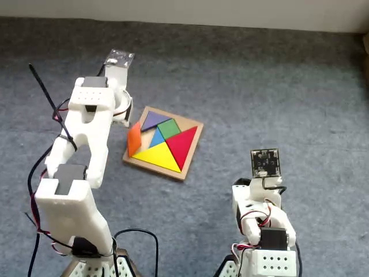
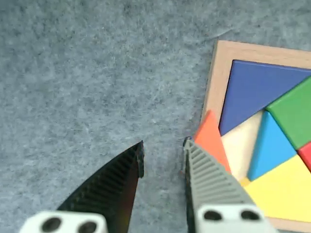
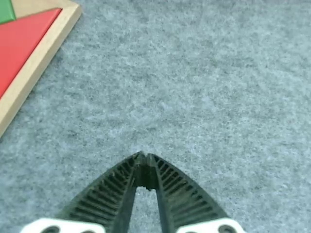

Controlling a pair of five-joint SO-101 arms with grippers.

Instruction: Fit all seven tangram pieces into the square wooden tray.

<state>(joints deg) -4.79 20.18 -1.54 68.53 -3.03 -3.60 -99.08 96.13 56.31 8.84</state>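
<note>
Parted partway at the left gripper [image 2: 163, 155], low over grey carpet [image 2: 73, 73], one finger just beside the orange parallelogram [image 2: 212, 141] lying across the wooden tray's [image 2: 214, 77] 9 o'clock rim. Flat inside the tray: five more pieces [image 1: 158, 154]. Pinched together on nothing at the right gripper [image 3: 146, 158], well apart at the tray's 5 o'clock.

I see my right gripper [image 3: 146, 160] closed over grey carpet [image 3: 204, 82], well apart from the wooden tray [image 3: 41, 60] holding a red piece [image 3: 22, 41].
</note>
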